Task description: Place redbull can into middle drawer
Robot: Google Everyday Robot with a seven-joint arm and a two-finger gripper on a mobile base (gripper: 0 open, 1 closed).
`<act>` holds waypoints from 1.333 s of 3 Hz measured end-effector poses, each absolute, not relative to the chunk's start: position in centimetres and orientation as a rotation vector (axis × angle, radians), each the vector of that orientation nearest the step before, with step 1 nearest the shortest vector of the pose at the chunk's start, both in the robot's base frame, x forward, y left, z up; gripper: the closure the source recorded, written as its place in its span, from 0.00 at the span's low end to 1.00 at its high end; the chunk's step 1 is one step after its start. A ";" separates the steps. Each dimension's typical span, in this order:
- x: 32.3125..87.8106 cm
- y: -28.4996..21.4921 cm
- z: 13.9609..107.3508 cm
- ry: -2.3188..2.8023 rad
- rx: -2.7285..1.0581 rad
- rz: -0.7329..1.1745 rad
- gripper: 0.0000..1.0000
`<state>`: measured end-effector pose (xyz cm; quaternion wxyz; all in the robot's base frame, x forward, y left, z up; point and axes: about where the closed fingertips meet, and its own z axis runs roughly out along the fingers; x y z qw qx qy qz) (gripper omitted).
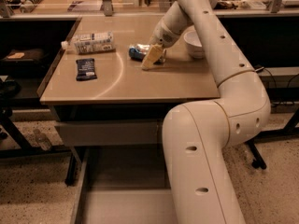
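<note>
The redbull can [137, 52] lies on its side on the tan table [140, 85], left of the white bowl [195, 44]. My gripper [151, 59] hangs from the arm that reaches in from the right. It sits low over the table, right against the can's right end and partly covering it. The middle drawer [122, 190] stands pulled open below the table, and its flat grey floor shows left of my arm's base.
A white-labelled bottle [91, 42] lies at the table's back left. A flat dark-blue snack bar [86, 69] lies in front of it. A shut grey drawer front [105, 132] sits under the tabletop. My arm's big lower link [201, 162] covers the drawer's right part.
</note>
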<state>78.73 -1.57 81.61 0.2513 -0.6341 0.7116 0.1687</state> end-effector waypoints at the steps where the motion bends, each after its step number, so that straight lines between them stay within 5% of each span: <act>1: 78.7 -1.6 81.6 1.936 -1.725 0.459 0.65; 2: 78.7 -1.6 81.6 1.936 -1.725 0.459 0.89; 3: 78.9 -1.4 81.5 1.934 -1.722 0.456 1.00; 4: 78.8 -1.5 82.1 1.920 -1.723 0.448 1.00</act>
